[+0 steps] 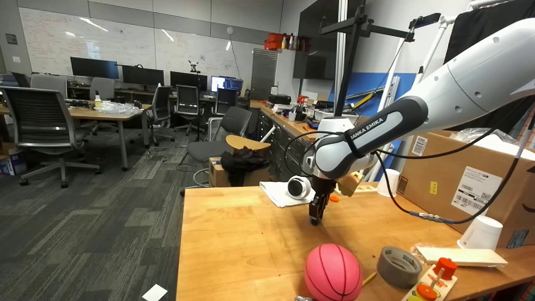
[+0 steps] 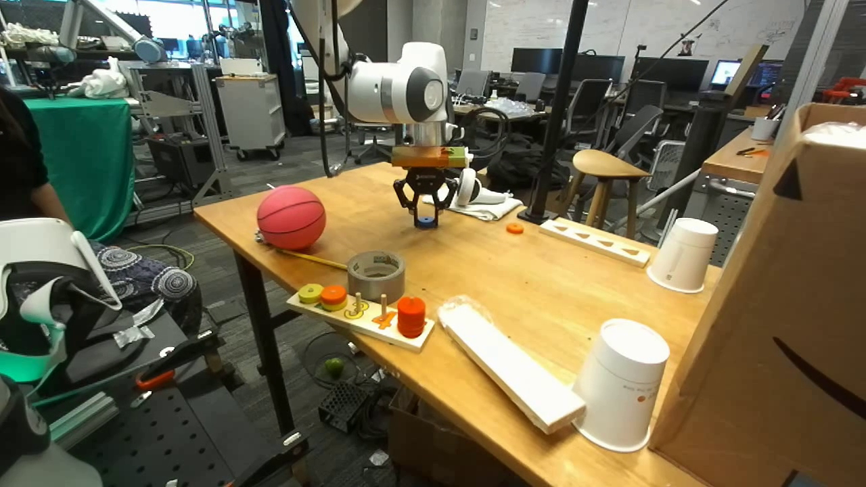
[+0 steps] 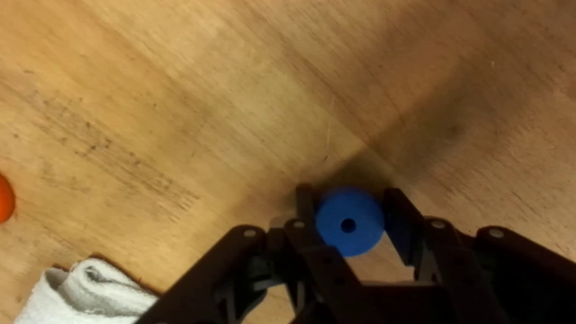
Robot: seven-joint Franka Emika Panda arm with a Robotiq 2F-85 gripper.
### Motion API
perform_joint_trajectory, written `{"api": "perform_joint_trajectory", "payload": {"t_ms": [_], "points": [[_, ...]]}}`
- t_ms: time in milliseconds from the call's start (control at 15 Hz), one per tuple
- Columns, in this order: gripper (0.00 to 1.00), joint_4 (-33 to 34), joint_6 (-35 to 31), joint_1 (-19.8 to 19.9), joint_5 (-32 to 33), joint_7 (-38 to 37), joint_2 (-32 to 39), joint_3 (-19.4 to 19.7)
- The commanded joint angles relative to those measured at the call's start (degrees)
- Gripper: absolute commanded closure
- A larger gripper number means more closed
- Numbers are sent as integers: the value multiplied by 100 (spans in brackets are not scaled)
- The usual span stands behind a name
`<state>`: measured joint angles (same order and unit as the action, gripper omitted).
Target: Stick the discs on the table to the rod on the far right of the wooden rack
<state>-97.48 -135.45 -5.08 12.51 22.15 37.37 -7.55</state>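
My gripper [image 2: 426, 218] points down near the far edge of the table [image 1: 234, 242], its fingers closed on both sides of the blue disc [image 3: 348, 238]. The disc lies flat with its centre hole up; whether it is off the tabletop I cannot tell. The gripper also shows in an exterior view [image 1: 316, 220]. The orange disc [image 2: 515, 228] lies flat on the table beside it, and partly in the wrist view [image 3: 5, 199]. The wooden rack [image 2: 366, 323] stands at the table's edge with yellow-green and orange rings, two bare pegs, and a red stack [image 2: 411, 316] at one end.
A pink basketball [image 2: 291, 218], grey tape roll [image 2: 376, 274] and pencil [image 2: 314, 258] lie near the rack. A white plank [image 2: 511, 365], white cups [image 2: 622, 385] and a cardboard box [image 1: 443, 179] stand along one side. A cloth [image 3: 85, 292] and black post [image 2: 551, 135] are near the gripper.
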Motion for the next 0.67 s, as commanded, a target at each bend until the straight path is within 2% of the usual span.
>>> {"api": "perform_joint_trajectory", "payload": {"t_ms": [0,333,600], "points": [[75,121,182,-56,255,20,-223,176],[75,149,453,-113,759,-85,-555,464],[75,-64,862,-74,881,-184,-852,537]]}}
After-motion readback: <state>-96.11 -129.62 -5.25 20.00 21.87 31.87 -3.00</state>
